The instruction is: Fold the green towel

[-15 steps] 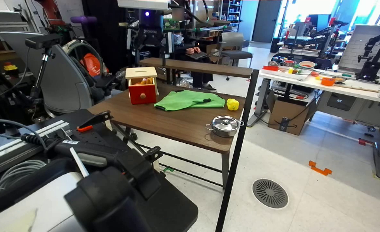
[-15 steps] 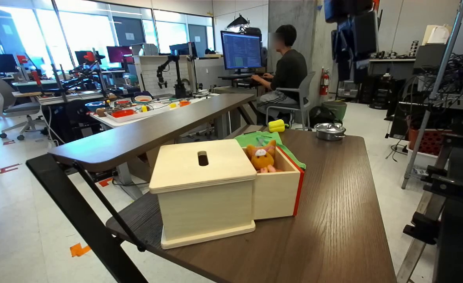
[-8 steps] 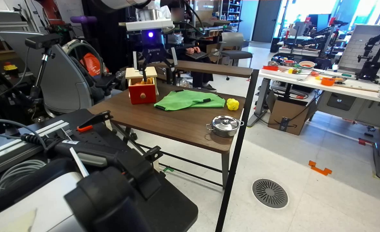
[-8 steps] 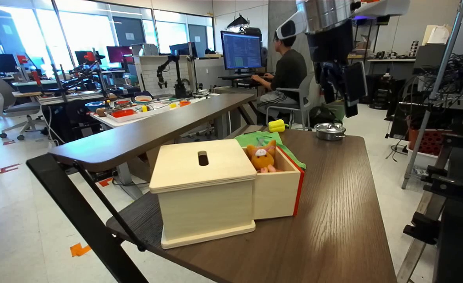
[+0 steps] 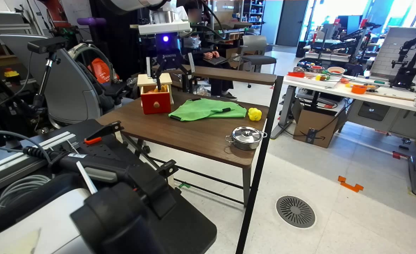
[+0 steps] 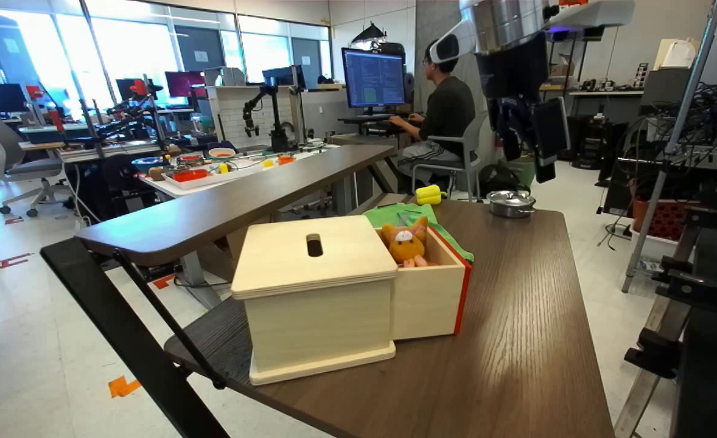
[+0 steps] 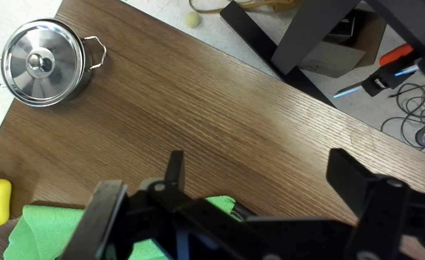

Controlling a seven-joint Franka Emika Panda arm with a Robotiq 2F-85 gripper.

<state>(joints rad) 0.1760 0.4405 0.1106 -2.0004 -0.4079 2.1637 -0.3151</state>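
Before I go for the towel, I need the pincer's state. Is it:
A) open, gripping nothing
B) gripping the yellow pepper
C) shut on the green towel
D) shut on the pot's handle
A: in the wrist view the pincer stands wide open, tabletop showing between its jaws.

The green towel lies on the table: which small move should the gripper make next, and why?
Probably the open gripper should shift a little toward the green towel before going down. In the wrist view, the gap between the jaws shows mostly the table, while the towel lies lower in the picture, partly hidden behind the gripper. Descending here would likely miss it.
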